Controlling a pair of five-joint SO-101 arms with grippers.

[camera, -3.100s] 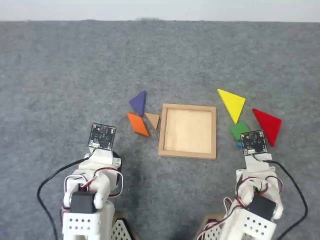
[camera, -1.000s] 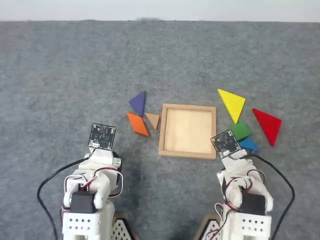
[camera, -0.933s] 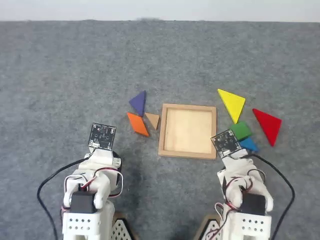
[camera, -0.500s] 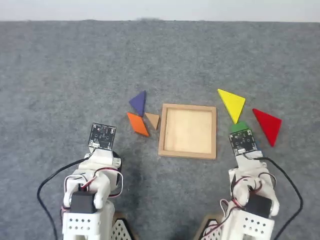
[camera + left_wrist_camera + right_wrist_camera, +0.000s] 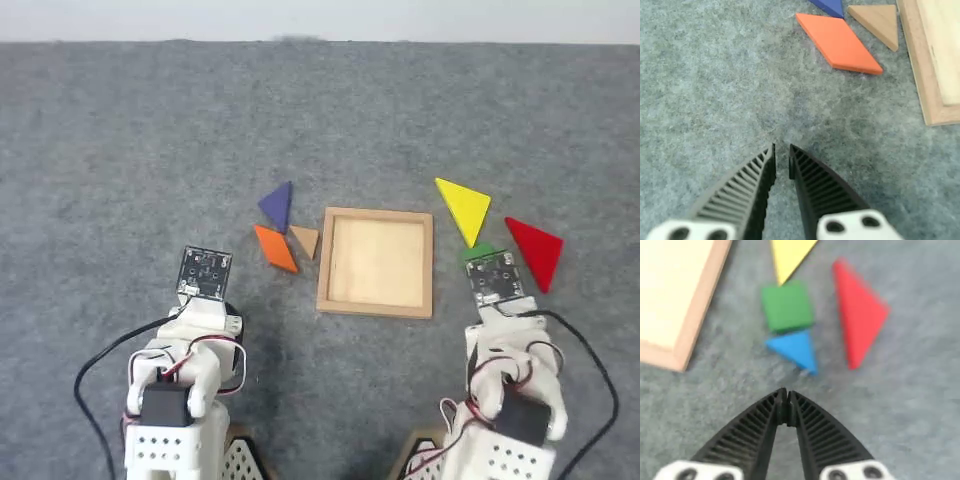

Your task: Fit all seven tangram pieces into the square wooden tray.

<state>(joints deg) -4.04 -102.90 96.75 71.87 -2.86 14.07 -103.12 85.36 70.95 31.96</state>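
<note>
The square wooden tray (image 5: 375, 262) lies mid-table with nothing in it. To its left are a purple triangle (image 5: 277, 204), an orange parallelogram (image 5: 274, 248) and a tan triangle (image 5: 305, 240). To its right are a yellow triangle (image 5: 464, 207), a red triangle (image 5: 536, 250) and a green square (image 5: 478, 251) partly under the right arm (image 5: 495, 280). My right gripper (image 5: 785, 394) is shut and holds nothing, just short of the blue triangle (image 5: 795, 349) and green square (image 5: 788, 306). My left gripper (image 5: 782, 149) is slightly open over bare carpet, short of the orange parallelogram (image 5: 838, 43).
Grey carpet covers the table. The tray's edge (image 5: 927, 65) runs beside the tan triangle (image 5: 877, 22) in the left wrist view, and the tray's corner (image 5: 675, 300) lies beside the green square in the right wrist view. Open carpet lies behind the pieces.
The right arm swung from over the tray's near right corner back to the right, over the green and blue pieces. The left arm stayed still.
</note>
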